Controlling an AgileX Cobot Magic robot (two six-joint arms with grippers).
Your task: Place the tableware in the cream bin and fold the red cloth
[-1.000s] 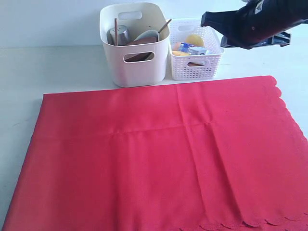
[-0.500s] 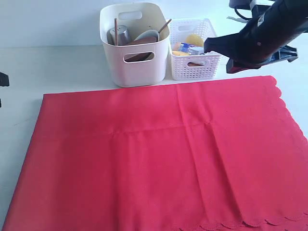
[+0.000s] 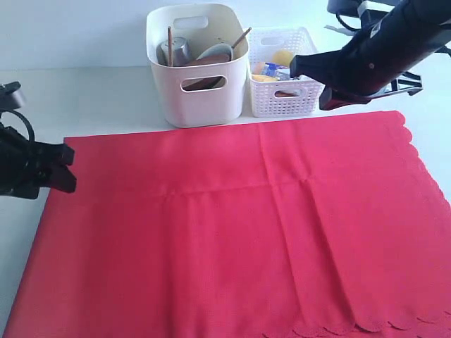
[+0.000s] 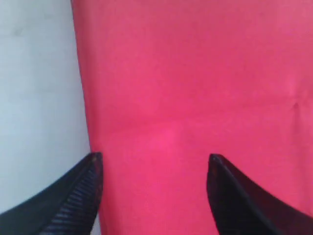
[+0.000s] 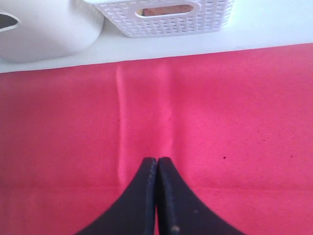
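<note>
The red cloth [image 3: 232,225] lies spread flat, with faint creases and a scalloped right edge. Behind it stands the cream bin [image 3: 197,102], and the tableware is inside it: a steel cup [image 3: 177,49], a pale bowl [image 3: 215,51], a brown plate [image 3: 202,83] seen through the cut-out, and thin wooden handles [image 3: 169,42]. My left gripper [image 3: 70,169] is open at the cloth's left edge [image 4: 88,98], its fingers [image 4: 93,169] straddling that edge. My right gripper [image 3: 297,68] hangs shut and empty above the cloth's far edge, fingertips [image 5: 151,164] pressed together over a crease.
A white lattice basket [image 3: 285,95] with food items stands right of the cream bin, just behind the right gripper. Bare pale table [image 3: 77,91] runs along the cloth's far and left sides.
My left gripper has come in from the left to the cloth's left edge. The right arm has dropped lower in front of the lattice basket and stays shut.
</note>
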